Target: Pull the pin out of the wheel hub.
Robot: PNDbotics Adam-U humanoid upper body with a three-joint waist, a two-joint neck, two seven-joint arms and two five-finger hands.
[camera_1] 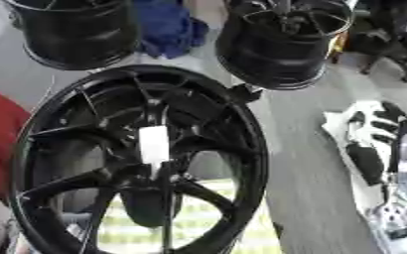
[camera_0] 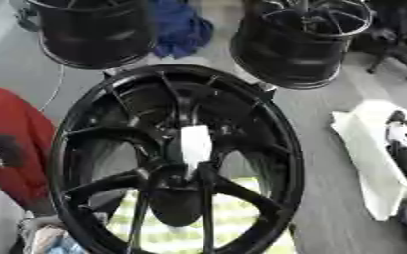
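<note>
Nearest the camera lies the black wheel hub (camera_0: 176, 163), flat and face-on to the head, spokes radiating from a dark centre. A white pin (camera_0: 195, 145) — a pale, blocky piece — sits just above that centre, still seated between the spokes. Its long axis appears to run vertically in the view, upper end toward the far side; how deep it goes into the hub cannot be told.

The right hand (camera_1: 382, 149) lies at the right edge of the scene, well apart from the hub, over a white sheet (camera_0: 363, 149). Its fingers appear straight and relaxed, holding nothing. The left hand shows at the left edge, over the red cloth.

Judgement: the pin lies to the left of the right hand and slightly nearer. That hand is placed to reach it — the approach would be a leftward travel across the rim to the hub face. The pull has not begun.

Two further black wheels (camera_0: 94, 32) stand at the far side.
</note>
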